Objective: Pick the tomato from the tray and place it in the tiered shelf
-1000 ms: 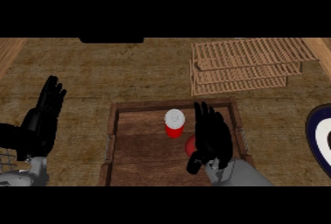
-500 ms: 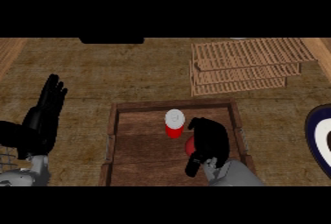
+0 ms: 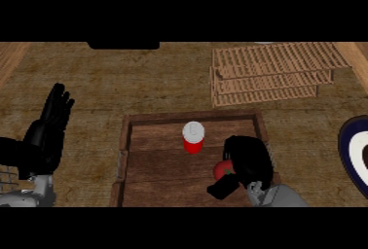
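The red tomato (image 3: 222, 168) lies in the right part of the wooden tray (image 3: 144, 160), low in the head view. My right hand (image 3: 248, 160) is curled round it, fingers over its right side and thumb below it, so only its left face shows. The slatted wooden tiered shelf (image 3: 269, 73) stands at the back right of the counter, well away from the hand. My left hand (image 3: 46, 133) rests open at the left edge, fingers pointing up, outside the tray.
A red can with a white lid (image 3: 193, 137) stands in the tray just up and left of the tomato. A dark-rimmed white plate (image 3: 356, 148) shows at the right edge. A dark object (image 3: 123, 45) sits at the counter's far edge.
My right hand's fingers, straight and pointing up a second ago, have curled down and closed round the tomato. The left hand, can and shelf have not moved.
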